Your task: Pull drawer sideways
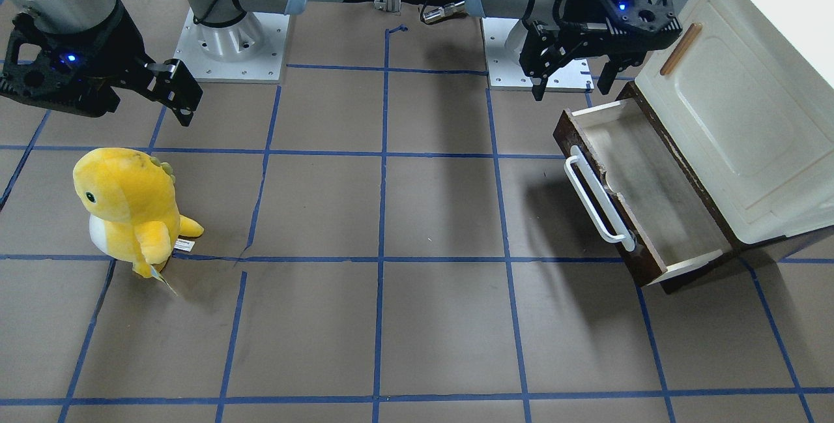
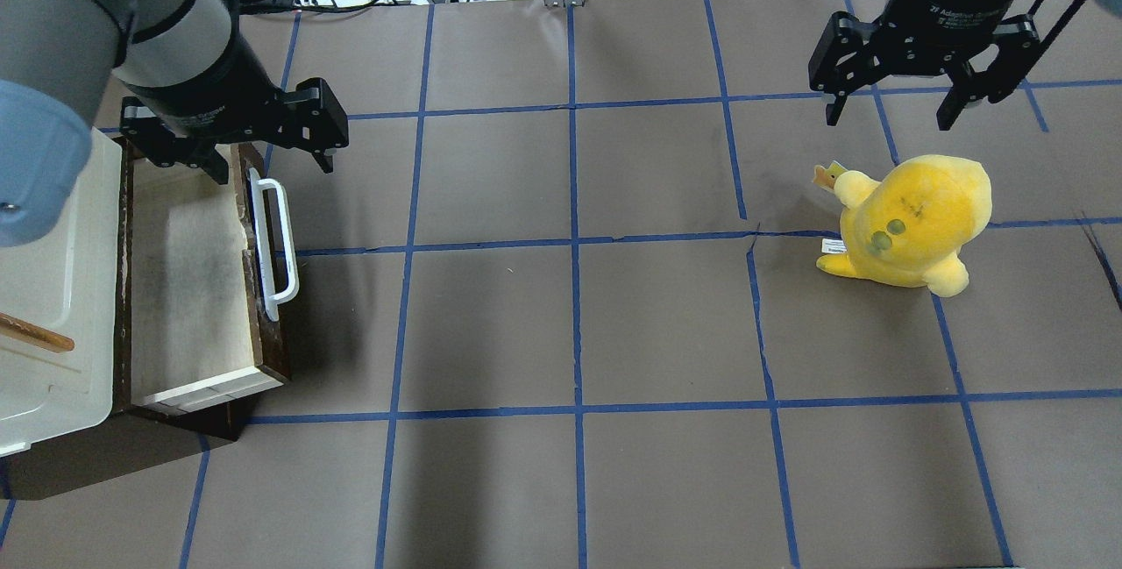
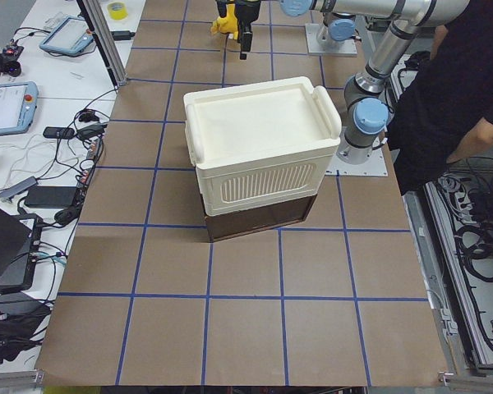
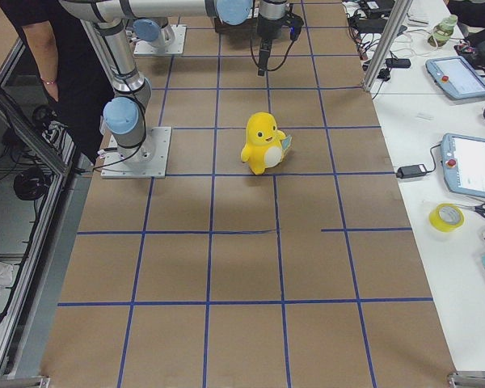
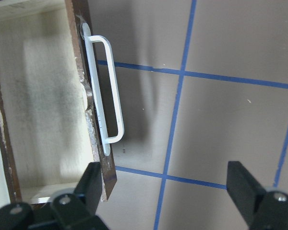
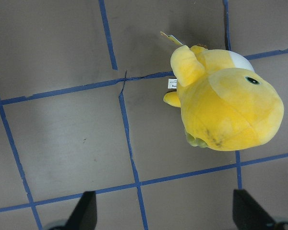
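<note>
The drawer (image 1: pixel 651 195) stands pulled out of the cream cabinet (image 1: pixel 736 116), showing its dark brown front, white bar handle (image 1: pixel 596 196) and pale inside. It also shows in the overhead view (image 2: pixel 188 280) and the left wrist view (image 5: pixel 43 105). My left gripper (image 2: pixel 270 161) is open and empty. It hovers over the robot-side end of the drawer front, its fingers on either side of the handle's (image 2: pixel 276 245) end, apart from it. My right gripper (image 2: pixel 887 117) is open and empty, far off on the other side of the table.
A yellow plush toy (image 2: pixel 916 218) stands below my right gripper and also shows in the right wrist view (image 6: pixel 225 105). The cabinet (image 3: pixel 259 139) hides the drawer in the exterior left view. A person stands beside the robot bases in both side views.
</note>
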